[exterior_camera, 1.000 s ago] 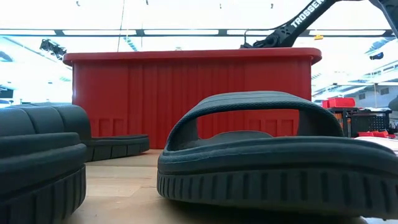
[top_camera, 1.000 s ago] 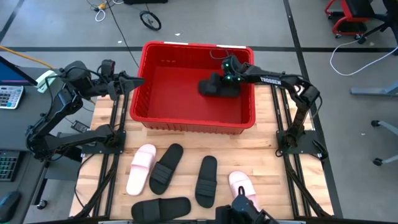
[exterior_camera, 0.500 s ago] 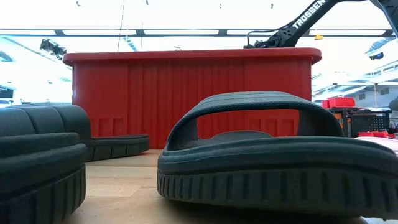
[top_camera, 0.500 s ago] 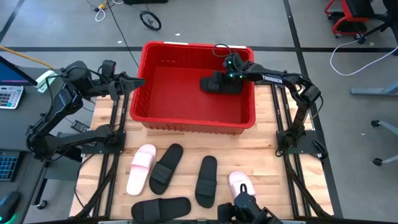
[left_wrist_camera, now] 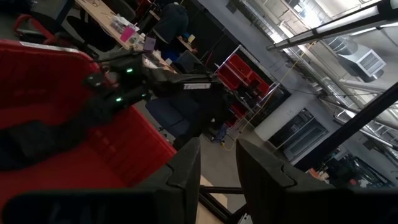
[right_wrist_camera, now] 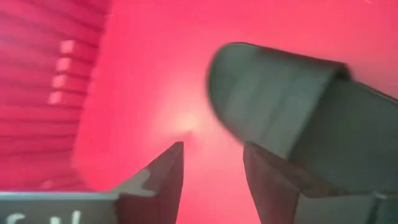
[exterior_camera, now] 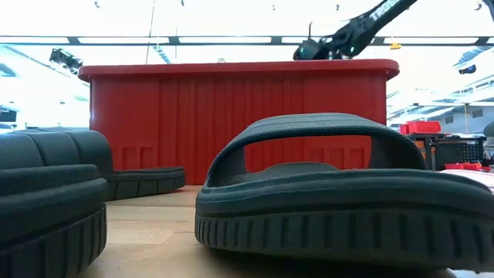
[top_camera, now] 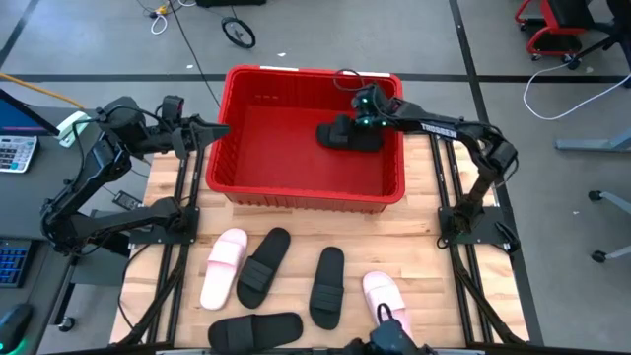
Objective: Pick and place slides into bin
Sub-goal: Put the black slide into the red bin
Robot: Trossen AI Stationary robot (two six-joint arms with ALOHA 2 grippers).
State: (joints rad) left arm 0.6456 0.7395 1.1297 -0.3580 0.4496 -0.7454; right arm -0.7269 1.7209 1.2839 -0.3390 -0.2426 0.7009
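Note:
The red bin (top_camera: 308,187) stands at the table's far middle. One black slide (top_camera: 347,134) lies on its floor near the far right corner, also seen in the right wrist view (right_wrist_camera: 292,118). My right gripper (top_camera: 365,106) hangs open just above and beyond that slide, touching nothing (right_wrist_camera: 211,180). My left gripper (top_camera: 213,130) waits open outside the bin's left wall, nothing between its fingers (left_wrist_camera: 217,168). On the near table lie two pink slides (top_camera: 225,266) (top_camera: 383,293) and three black slides (top_camera: 264,264) (top_camera: 327,286) (top_camera: 254,328).
In the low view a black slide (exterior_camera: 309,193) fills the foreground, with another (exterior_camera: 46,201) at its left, and the bin's near wall (exterior_camera: 239,116) stands behind them. Bare bin floor lies left of the slide inside. Metal frame rails run along both table sides.
My right gripper has let go of the black slide and risen above the bin's rim. The slide stays lying on the bin's floor at the far right.

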